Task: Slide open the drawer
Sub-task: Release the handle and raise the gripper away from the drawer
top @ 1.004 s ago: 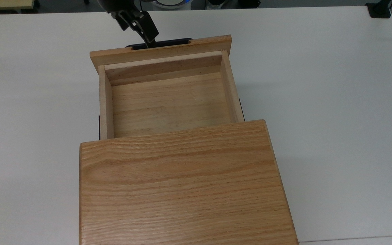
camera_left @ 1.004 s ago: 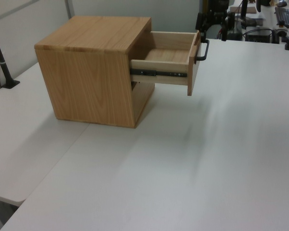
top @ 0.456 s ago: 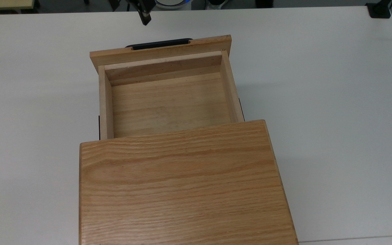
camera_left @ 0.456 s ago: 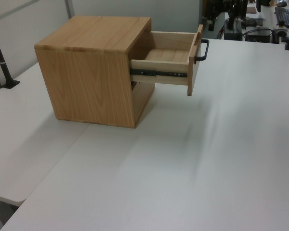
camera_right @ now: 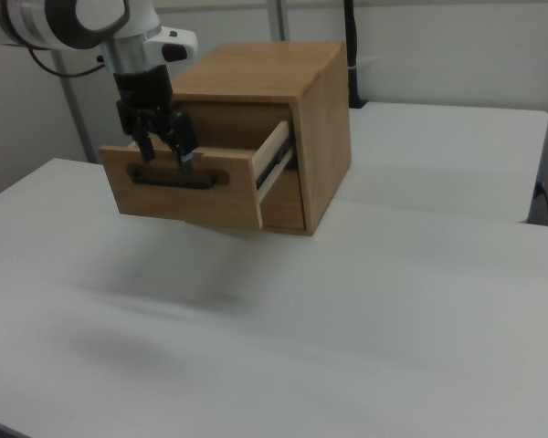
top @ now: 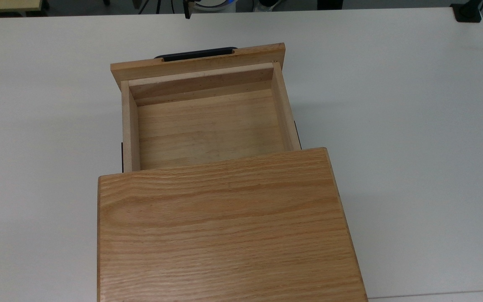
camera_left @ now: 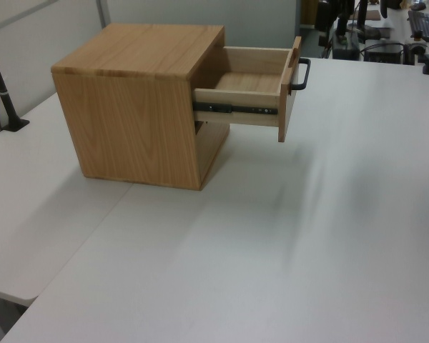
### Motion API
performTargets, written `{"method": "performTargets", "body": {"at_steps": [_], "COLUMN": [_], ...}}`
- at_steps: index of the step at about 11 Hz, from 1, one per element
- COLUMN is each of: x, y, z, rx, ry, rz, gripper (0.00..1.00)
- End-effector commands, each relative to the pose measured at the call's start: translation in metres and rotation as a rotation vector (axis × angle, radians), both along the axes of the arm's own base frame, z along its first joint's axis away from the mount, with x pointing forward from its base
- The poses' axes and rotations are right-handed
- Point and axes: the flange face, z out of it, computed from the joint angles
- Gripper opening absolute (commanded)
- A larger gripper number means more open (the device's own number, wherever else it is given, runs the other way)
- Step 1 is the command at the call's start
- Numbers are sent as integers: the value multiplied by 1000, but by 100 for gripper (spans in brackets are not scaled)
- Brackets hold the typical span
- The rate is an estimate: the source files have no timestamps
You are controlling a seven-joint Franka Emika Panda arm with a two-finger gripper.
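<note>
- On the white table [top: 392,126], the drawer [top: 208,126] stood pulled well out of the wooden cabinet [top: 224,226], its pale inside bare.
- A second earlier the gripper [camera_right: 164,155] sat at the black bar handle [top: 197,53]; by this moment it had drawn back and lifted off.
- In the right view its fingers stood apart, holding nothing.
- The drawer had not shifted, so I judged the opening done.

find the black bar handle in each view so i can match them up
Top view: handle at upper centre, beyond the drawer's front panel.
Left view: handle upper right, on the panel's right face.
Right view: handle left of centre, facing the camera.
Shared landmark: the cabinet behind the drawer.
</note>
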Motion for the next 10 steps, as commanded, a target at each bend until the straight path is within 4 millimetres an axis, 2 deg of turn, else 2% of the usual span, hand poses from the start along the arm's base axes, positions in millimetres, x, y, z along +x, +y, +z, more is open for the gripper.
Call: {"method": "performTargets", "body": {"at_steps": [1, 3, 6, 10], "x": [-13, -5, 5, 4], "y": [-11, 0, 9, 16], "z": [4, 1, -6, -7], "rx": [-23, -29, -14, -13], "ry": [-6, -32, -45, -40], "rz": [261, 280, 169, 188], "gripper": [100, 100, 100, 100]}}
